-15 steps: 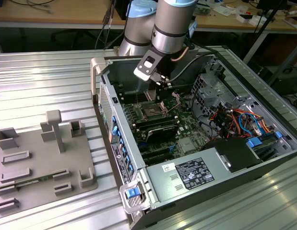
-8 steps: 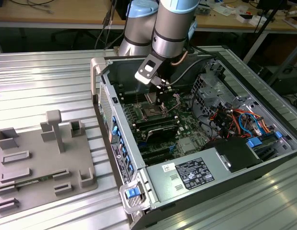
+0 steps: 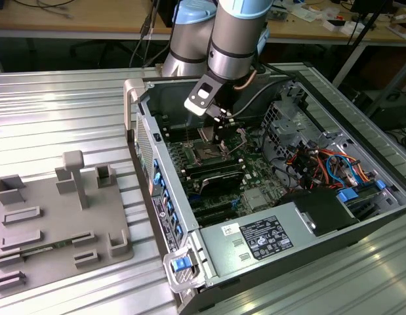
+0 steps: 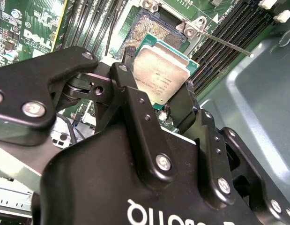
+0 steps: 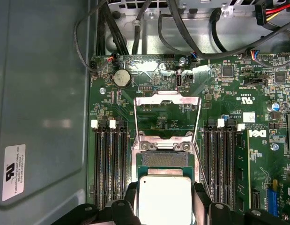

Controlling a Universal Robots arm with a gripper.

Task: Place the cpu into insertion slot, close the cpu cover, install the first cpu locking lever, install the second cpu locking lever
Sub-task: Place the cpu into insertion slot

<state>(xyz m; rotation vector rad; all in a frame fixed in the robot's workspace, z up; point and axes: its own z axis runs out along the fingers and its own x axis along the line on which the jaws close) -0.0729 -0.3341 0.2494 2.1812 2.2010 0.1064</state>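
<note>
CPU [image 4: 161, 75] is a small flat square with a dull silvery metal face carrying faint print, and a thin green border runs around its edge. The gripper [image 4: 156, 89] holds it, with two black fingers [image 4: 123, 77] pressed against opposite edges of the chip. In the first wrist view the CPU [image 5: 164, 199] sits between the same fingers of the gripper [image 5: 164, 202], face toward the camera.

The insertion slot [image 5: 164, 159] lies just beyond the chip as a dark square field of fine contacts inside a silvery rim, and the part of it that shows is bare. In the second wrist view the slot [image 4: 147, 28] shows past the chip's far edge. Whether the chip touches the slot cannot be told.

The CPU cover [image 5: 168, 98], a silvery frame with a large square opening, is swung up and away from the slot, and green circuit board [image 5: 257, 154] shows through its centre. A thin metal locking lever [image 4: 226, 43] sticks out beside the slot, unlatched. Long black memory slots [image 5: 109, 164] flank the slot on both sides.

In the exterior view the gripper [image 3: 222, 128] reaches down into the open computer case [image 3: 145, 125], close over the slot [image 3: 208, 154].
</note>
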